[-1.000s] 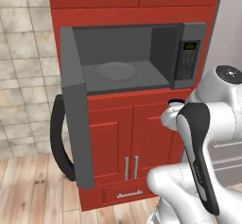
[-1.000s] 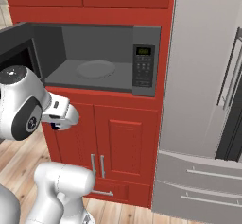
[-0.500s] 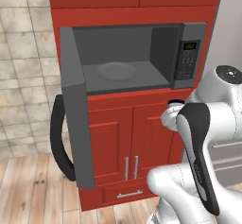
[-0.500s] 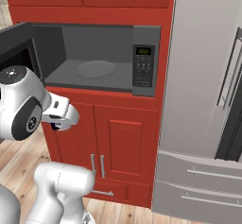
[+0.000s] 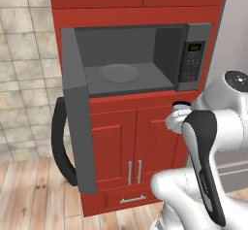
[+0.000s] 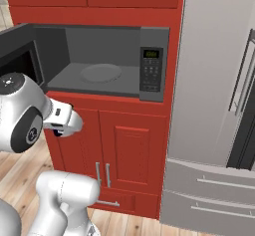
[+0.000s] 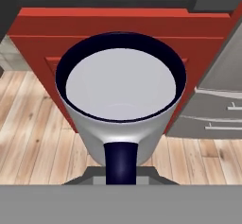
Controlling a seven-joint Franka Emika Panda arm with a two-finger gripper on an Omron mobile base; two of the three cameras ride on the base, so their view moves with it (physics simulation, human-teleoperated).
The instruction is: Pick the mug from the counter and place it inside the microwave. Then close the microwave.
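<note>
While the gripper [image 7: 121,178] is pinching the mug [image 7: 122,95] by its dark handle, the mug is hanging in the air below the microwave's sill and in front of the red cabinet doors [image 6: 134,150], over the wooden floor [image 7: 33,138]. In the left base view the mug's rim [image 5: 180,106] is peeking out at the end of the arm, just under the lower right corner of the microwave [image 5: 140,59].

Judging from this, the carry is under way and the placing is coming next. Doing it well likely means lifting the mug clear above the sill before moving forward, keeping it upright, and aiming for the round turntable [image 6: 101,72] near the middle of the floor of the cavity. The open door [image 5: 77,112] is swinging wide on the left, so approaching from the right side should avoid its black handle [image 5: 62,144].

Further back, the keypad panel [image 6: 151,69] is showing a small green display, but its characters and the key markings are too small to read. No brand is visible.
</note>
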